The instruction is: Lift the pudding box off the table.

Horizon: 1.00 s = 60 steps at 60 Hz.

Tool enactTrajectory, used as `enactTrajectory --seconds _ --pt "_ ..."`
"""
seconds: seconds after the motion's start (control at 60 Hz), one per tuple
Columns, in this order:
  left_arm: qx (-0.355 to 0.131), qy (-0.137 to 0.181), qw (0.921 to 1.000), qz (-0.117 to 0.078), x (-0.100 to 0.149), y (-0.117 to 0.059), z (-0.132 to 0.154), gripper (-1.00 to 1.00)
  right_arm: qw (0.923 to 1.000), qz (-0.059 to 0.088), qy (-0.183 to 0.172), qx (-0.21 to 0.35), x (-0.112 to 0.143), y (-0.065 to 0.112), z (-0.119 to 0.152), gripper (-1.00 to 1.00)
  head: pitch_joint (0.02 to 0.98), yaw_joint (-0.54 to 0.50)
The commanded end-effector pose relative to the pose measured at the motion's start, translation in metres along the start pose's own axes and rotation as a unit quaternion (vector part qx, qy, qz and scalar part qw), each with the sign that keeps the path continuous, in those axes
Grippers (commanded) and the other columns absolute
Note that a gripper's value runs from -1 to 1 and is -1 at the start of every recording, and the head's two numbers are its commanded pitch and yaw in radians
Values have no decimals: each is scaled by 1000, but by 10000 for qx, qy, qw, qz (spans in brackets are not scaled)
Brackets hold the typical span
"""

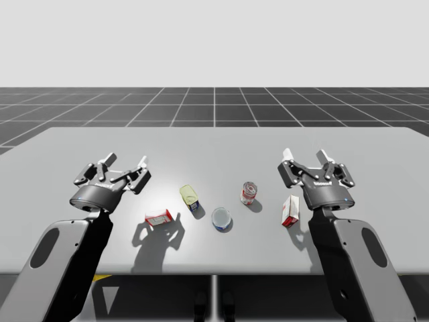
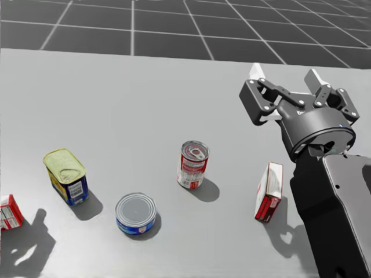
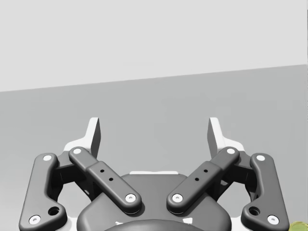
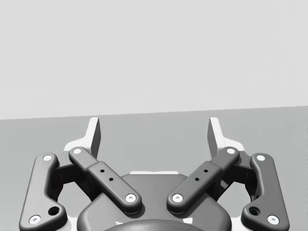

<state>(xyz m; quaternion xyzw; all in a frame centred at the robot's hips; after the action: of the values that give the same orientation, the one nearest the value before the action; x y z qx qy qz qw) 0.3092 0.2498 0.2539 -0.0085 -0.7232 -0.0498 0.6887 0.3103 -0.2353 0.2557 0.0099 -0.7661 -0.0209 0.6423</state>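
Observation:
One red and white box [image 1: 290, 210] [image 2: 269, 192] stands on edge just in front of and under my right gripper [image 1: 305, 154] [image 2: 285, 73]. That gripper is open above the table, apart from the box. A second red and white box [image 1: 159, 217] [image 2: 8, 212] lies flat near my left arm. My left gripper [image 1: 126, 163] hovers open behind it. The wrist views show the left gripper [image 3: 154, 127] and the right gripper [image 4: 154, 127] with nothing between their fingers, bare table ahead.
On the grey table [image 1: 214, 144], between the boxes, are a blue rectangular can with a yellow top [image 1: 191, 197] [image 2: 66, 175], a flat round blue can [image 1: 222, 218] [image 2: 135, 212] and an upright red and white can [image 1: 249, 192] [image 2: 192, 164].

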Motion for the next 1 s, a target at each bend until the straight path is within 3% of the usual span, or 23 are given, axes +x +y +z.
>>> enactTrajectory --seconds 0.017,0.25,0.55,0.65,0.7,0.883,0.95,1.0 --pt "-41 0 10000 -21 0 -2 0 -1000 10000 51 -4 -32 0 -1 -1 -1000 788 -277" --pt "-107 4 9999 -25 0 -6 -1 -1000 9999 90 -34 -101 0 -2 -2 -1000 898 -424" --pt "-132 4 9999 16 0 -7 1 -1000 9998 110 -49 -181 0 3 -1 -1000 915 -463" --pt "-125 17 9999 36 0 -7 1 -1000 9985 65 88 -527 5 8 3 -1000 899 -455" --pt "-123 18 9999 47 1 -7 1 -1000 9970 183 122 -742 11 14 9 -1000 897 -452" --pt "-137 25 9999 47 0 -8 2 -1000 9943 329 154 -1002 17 29 41 -1000 894 -449" --pt "-143 36 9999 42 0 -8 2 -1000 9921 587 140 -1098 14 36 57 -1000 892 -450" --pt "-148 46 9999 34 0 -8 2 -1000 9921 683 158 -1044 10 38 64 -1000 891 -450"
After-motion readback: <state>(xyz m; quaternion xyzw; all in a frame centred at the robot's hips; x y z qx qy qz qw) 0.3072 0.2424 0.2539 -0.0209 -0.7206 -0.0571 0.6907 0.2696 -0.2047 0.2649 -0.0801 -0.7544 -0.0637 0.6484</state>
